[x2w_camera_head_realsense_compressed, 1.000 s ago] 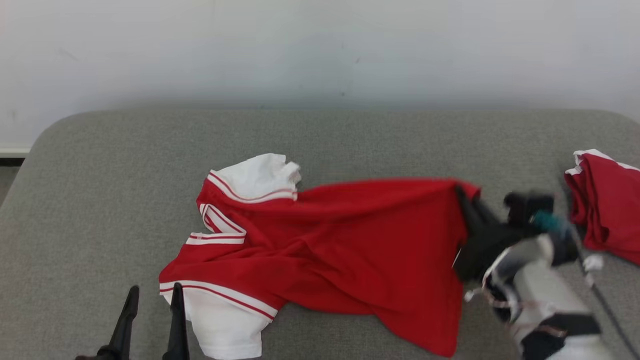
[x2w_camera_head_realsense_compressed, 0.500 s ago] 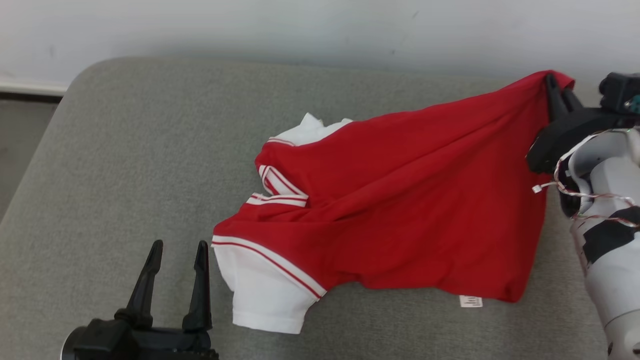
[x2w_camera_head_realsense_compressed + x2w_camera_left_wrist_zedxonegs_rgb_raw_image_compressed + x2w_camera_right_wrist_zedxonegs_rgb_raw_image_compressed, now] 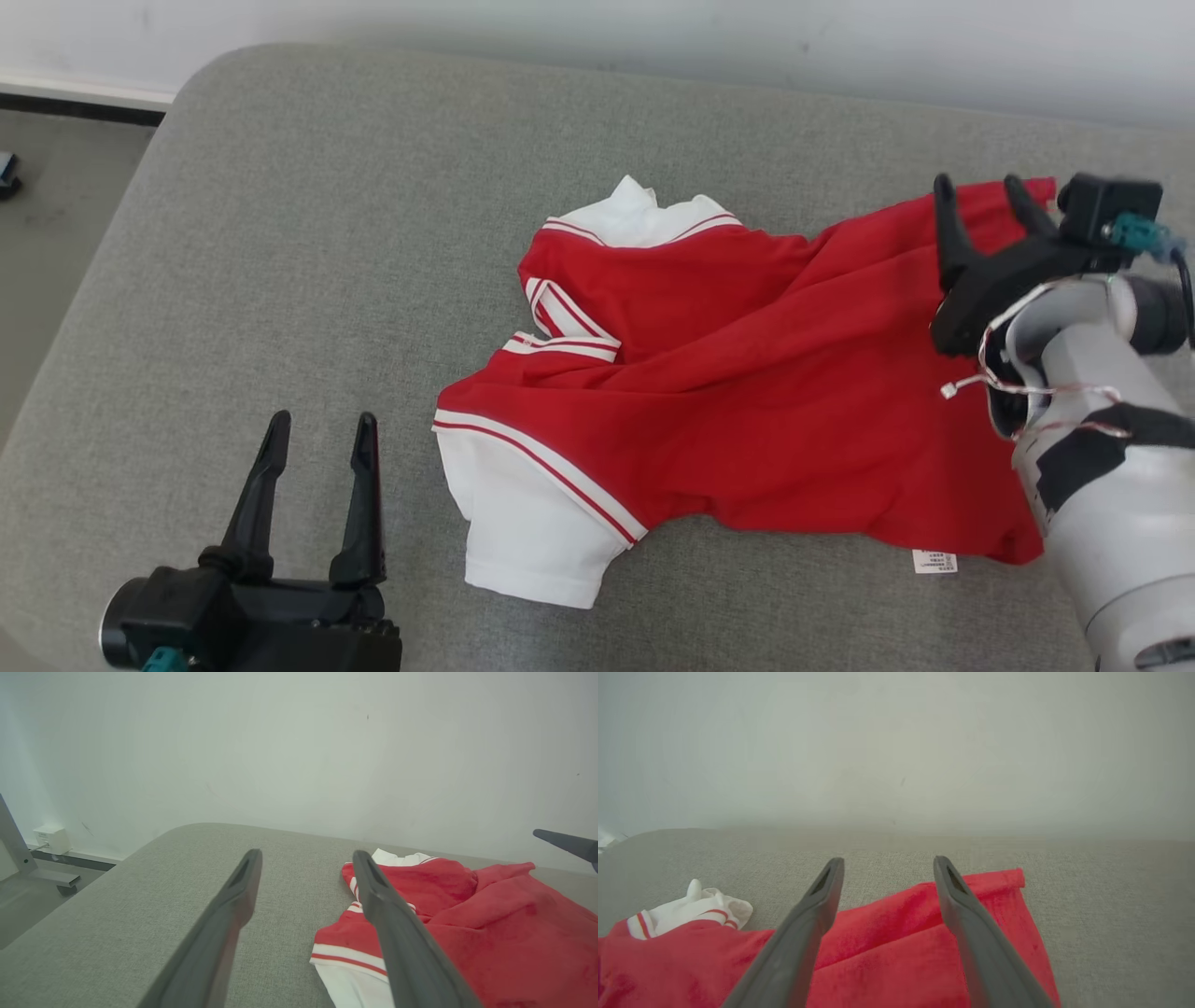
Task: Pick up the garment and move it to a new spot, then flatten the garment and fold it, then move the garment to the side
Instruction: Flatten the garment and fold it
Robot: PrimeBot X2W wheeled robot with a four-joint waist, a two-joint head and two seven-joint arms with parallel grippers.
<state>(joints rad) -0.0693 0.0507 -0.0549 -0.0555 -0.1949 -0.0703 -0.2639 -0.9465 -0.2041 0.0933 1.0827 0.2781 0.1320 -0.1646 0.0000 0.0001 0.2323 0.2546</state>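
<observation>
Red shirt (image 3: 747, 401): laid crumpled mid-tabletop (image 3: 280, 233). Right end effector (image 3: 977, 182): held wide apart over it, towards right edge. Left end effector (image 3: 322, 420): held wide apart, empty, near-left corner.

Garment (image 3: 747, 392): one, red, lying across the middle.
White sleeves: two, a near sleeve (image 3: 532, 532) and a far sleeve (image 3: 644, 219).
Sewn label (image 3: 934, 561): one, at the near right hem.
Grippers: two, the left gripper (image 3: 322, 425) and the right gripper (image 3: 978, 187).
Fingers (image 3: 257, 495): four, two to each gripper.
Grey padded table (image 3: 327, 233): one.
</observation>
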